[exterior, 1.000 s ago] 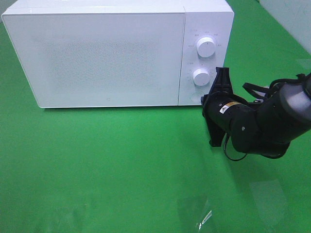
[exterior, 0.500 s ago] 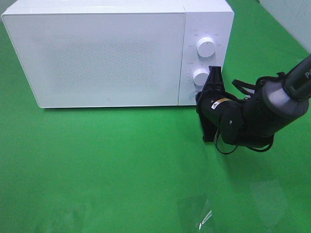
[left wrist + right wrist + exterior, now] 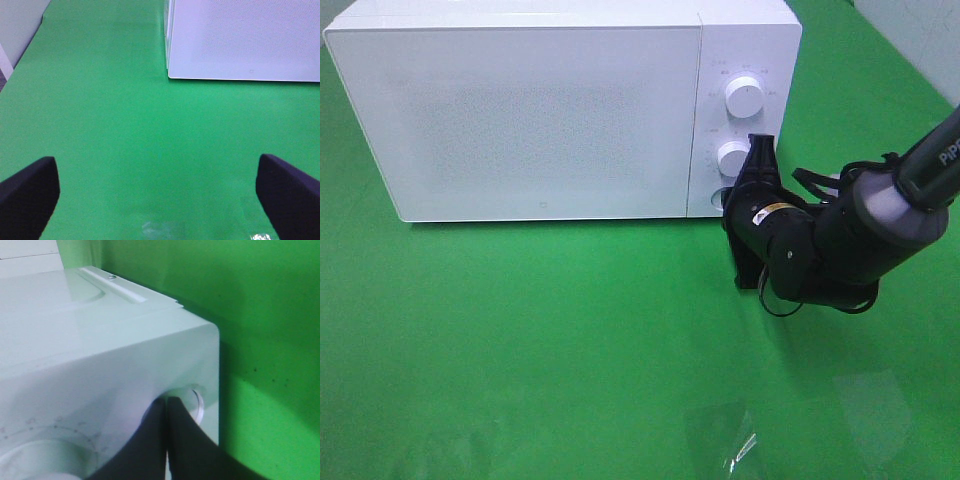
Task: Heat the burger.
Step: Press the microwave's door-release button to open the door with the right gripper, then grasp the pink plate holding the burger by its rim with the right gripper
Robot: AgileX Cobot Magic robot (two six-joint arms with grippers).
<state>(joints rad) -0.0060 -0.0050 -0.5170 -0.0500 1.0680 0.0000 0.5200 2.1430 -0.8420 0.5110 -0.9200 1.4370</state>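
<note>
**Right gripper closes in on the microwave's button**

Reaching in from the desk's right edge, the right gripper (image 3: pixel 166 403) has moved forward over the last second, from just off the control panel to the round button (image 3: pixel 199 401) under the lower knob (image 3: pixel 734 158). Its fingers (image 3: pixel 150 440) are pressed together, tips at the button's rim. The burger shows in no view, so its place relative to either gripper cannot be told.

The near edge is bare green, and the left gripper (image 3: pixel 160 200) shows in no view. The green desk (image 3: pixel 570 330) carries a shiny patch of glare (image 3: pixel 730 440) near its front edge. Farther back, the right arm (image 3: pixel 840 245) lies low and folded, with its wrist rolled on edge. The white microwave (image 3: pixel 540 120) stands along the far edge with its door (image 3: pixel 520 60) closed, and pale grey wall (image 3: pixel 920 40) shows beyond the far right corner.
</note>
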